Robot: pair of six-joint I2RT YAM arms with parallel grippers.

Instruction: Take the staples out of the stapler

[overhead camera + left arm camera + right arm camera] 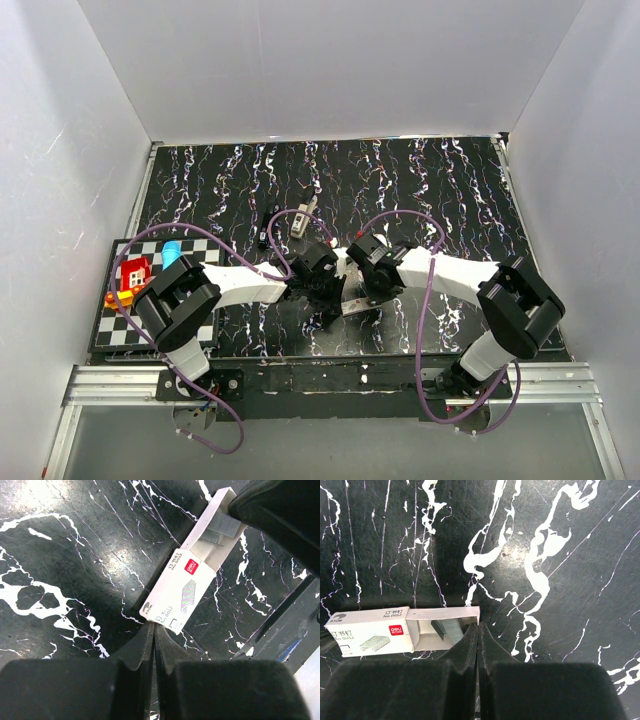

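Grey-silver slim stapler [300,222] lies lengthwise near-far on black marbled counter [450,190]; left fingers [135,647], right fingers [465,645] closed at white cardboard staple box [175,600]

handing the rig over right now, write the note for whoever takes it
Left gripper: jaws shut, tips at the sleeve end of the staple box.
Right gripper: jaws shut, tips at the end of the pulled-out tray, staples inside.
Stapler: probably the small grey item behind the arms; neither gripper holds it.
Done: box slid open.
Left: whether the stapler is emptied is too small to tell; check it first.
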